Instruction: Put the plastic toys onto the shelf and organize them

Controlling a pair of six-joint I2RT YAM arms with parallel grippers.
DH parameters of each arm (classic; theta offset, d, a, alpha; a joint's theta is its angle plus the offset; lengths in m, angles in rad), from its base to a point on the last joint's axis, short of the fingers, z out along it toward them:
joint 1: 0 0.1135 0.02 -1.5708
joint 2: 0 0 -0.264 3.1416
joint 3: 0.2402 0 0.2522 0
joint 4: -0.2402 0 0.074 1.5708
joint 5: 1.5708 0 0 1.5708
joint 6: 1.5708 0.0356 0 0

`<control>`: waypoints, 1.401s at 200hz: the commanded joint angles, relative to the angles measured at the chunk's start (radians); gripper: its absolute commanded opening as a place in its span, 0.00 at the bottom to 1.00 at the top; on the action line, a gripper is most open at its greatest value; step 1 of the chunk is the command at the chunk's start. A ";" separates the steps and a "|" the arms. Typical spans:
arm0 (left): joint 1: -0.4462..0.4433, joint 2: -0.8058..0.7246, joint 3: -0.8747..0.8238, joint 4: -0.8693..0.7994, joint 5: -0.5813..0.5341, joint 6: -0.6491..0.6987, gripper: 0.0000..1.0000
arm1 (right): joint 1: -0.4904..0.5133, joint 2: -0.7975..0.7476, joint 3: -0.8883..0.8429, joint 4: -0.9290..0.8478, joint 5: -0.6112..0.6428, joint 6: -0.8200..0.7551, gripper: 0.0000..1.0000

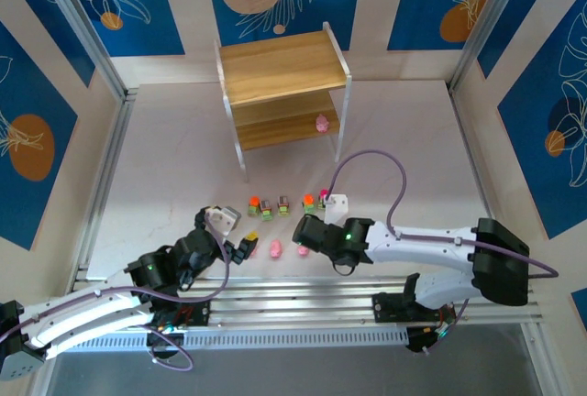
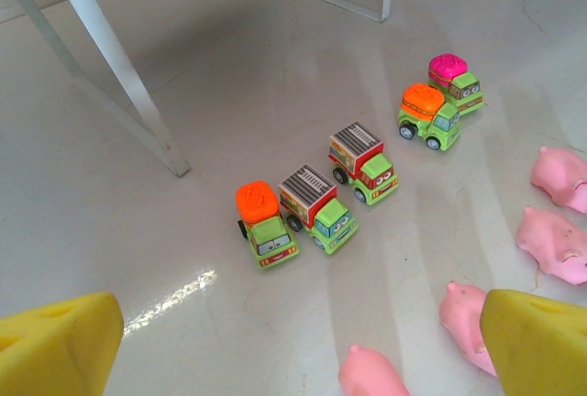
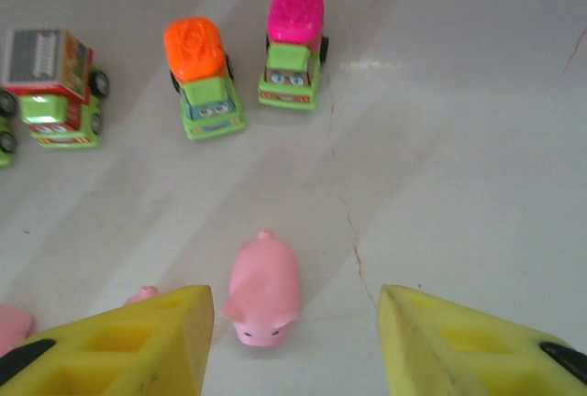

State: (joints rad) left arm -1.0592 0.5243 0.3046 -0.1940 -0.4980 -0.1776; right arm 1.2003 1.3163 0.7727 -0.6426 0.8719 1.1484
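**Top view.** The shelf [image 1: 284, 71] stands at the far side of the table [image 1: 413, 158]. One pink pig [image 1: 322, 124] lies on its lower board, toward the right end, and no toy is visible on the upper board. Five toy trucks [image 1: 283, 203] stand in a row on the table between the shelf and the arms. Judged from this, the task is at an early stage: one toy is placed and the rest remain to be moved. Both arms reach forward low over the table. The left gripper [image 1: 246, 242] is just left of two loose pigs [image 1: 273, 249]. The right gripper [image 1: 301, 231] is just right of them.

**Left wrist view.** The left gripper [image 2: 293, 350] has its yellow fingers [image 2: 55, 346] spread fully apart and holds nothing. It points toward the trucks [image 2: 316, 208]. Four pigs [image 2: 553, 243] lie on the table to its right. A shelf leg [image 2: 101, 48] stands well beyond the trucks.

**Right wrist view.** The right gripper [image 3: 298, 341] is tilted down toward the table with its jaws partly apart. One pig [image 3: 263, 291] lies between the fingers [image 3: 138, 346], nearer the left one. No contact with either finger is visible, so this pig is not gripped. Three trucks [image 3: 204, 75] stand farther ahead.
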 commanded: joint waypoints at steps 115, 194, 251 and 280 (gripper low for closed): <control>0.010 -0.003 -0.012 0.014 0.002 -0.012 1.00 | 0.011 0.194 -0.015 0.144 -0.034 0.070 0.49; 0.011 0.008 -0.010 0.019 0.003 -0.010 1.00 | -0.002 0.222 -0.037 0.178 -0.027 0.079 0.44; 0.010 0.014 -0.010 0.021 0.005 -0.007 1.00 | -0.008 0.222 -0.050 0.166 -0.022 0.099 0.42; 0.010 0.014 -0.010 0.021 0.007 -0.007 1.00 | -0.014 0.227 -0.070 0.184 -0.036 0.099 0.42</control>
State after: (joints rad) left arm -1.0576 0.5396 0.3016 -0.1940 -0.4980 -0.1810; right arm 1.1954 1.5291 0.7307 -0.4591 0.8337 1.2121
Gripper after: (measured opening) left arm 0.997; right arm 0.424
